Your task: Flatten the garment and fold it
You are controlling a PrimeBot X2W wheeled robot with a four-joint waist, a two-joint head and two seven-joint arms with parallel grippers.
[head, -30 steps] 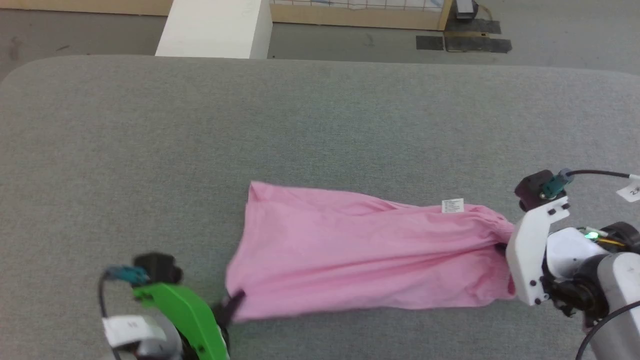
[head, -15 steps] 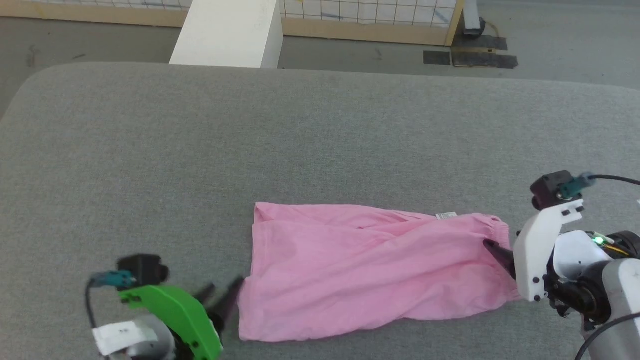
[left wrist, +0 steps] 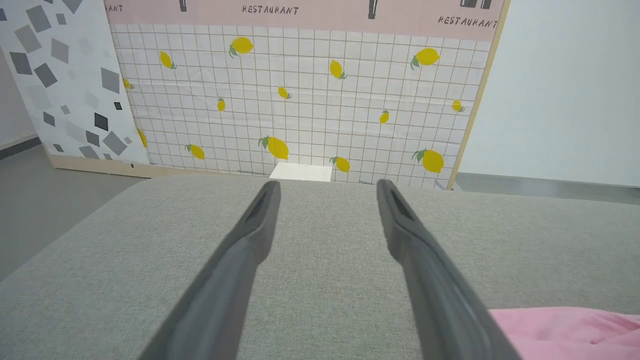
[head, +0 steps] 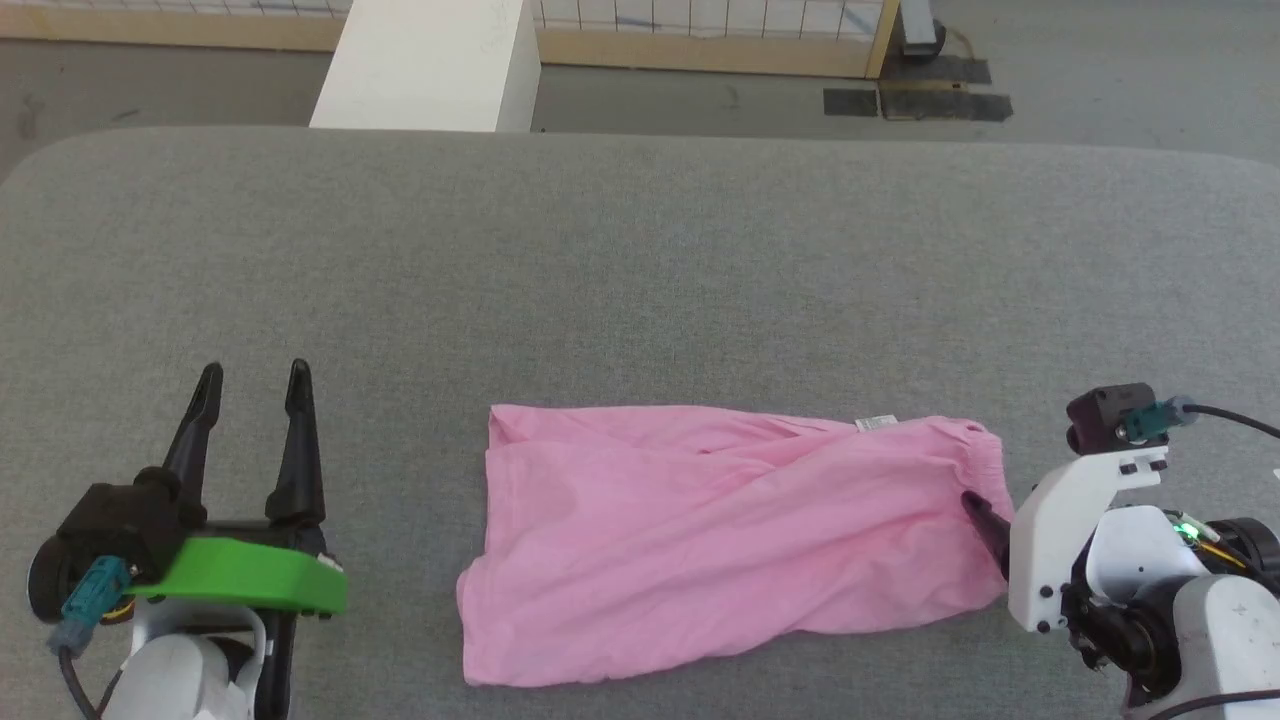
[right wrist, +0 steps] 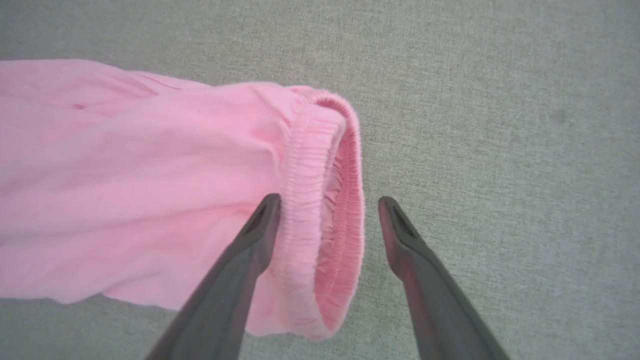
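Pink garment (head: 720,540) is seen spread, still creased, along near edge of grey worktop (head: 640,250), white label (head: 877,423) shown on its far side. Left end effector (head: 254,368) is held spread and empty toward near-left corner, apart from cloth. Right end effector (right wrist: 328,199) is held spread astride elastic right end, nothing pinched.

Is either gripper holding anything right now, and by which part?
Nothing is held. The left gripper stands open apart from the garment; the right gripper is open, its fingers straddling the elastic hem unclamped.
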